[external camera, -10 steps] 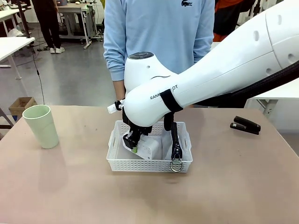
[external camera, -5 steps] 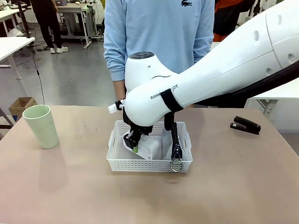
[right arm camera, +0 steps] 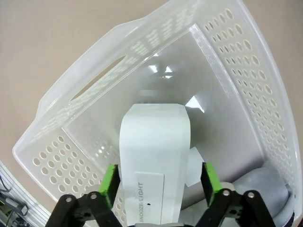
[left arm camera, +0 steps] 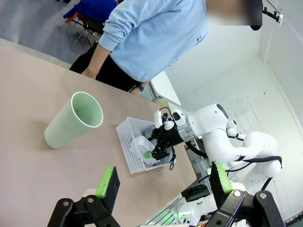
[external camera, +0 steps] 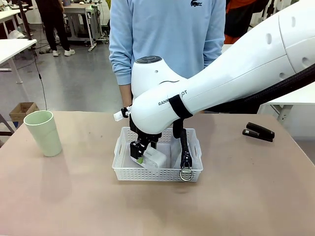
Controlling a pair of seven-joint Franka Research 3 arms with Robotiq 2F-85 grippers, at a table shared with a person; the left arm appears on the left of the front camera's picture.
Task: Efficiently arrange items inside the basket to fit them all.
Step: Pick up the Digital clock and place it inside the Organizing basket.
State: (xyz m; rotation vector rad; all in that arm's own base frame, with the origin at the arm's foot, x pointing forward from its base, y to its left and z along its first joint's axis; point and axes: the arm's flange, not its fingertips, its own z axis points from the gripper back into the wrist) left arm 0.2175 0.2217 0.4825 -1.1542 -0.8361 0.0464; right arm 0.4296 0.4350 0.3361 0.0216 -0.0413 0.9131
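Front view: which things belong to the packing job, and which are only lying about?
Job: basket, white box and grey pouch inside it, green cup, black stapler-like object.
Lying about: cardboard box, white tables behind.

The white oblong box [right arm camera: 154, 161] carries small dark capitals near its end closest to the right wrist camera, reading "SNOOZE LIGHT" and running lengthwise along the box. In the front view, the white casing of the right arm [external camera: 206, 93] bears dark lettering partly covered by a black strap [external camera: 176, 105]: "RANK" before the strap and "OT" after it. The person's light blue sweatshirt [external camera: 162, 34] has a small dark crocodile emblem [external camera: 197, 4] on the chest.
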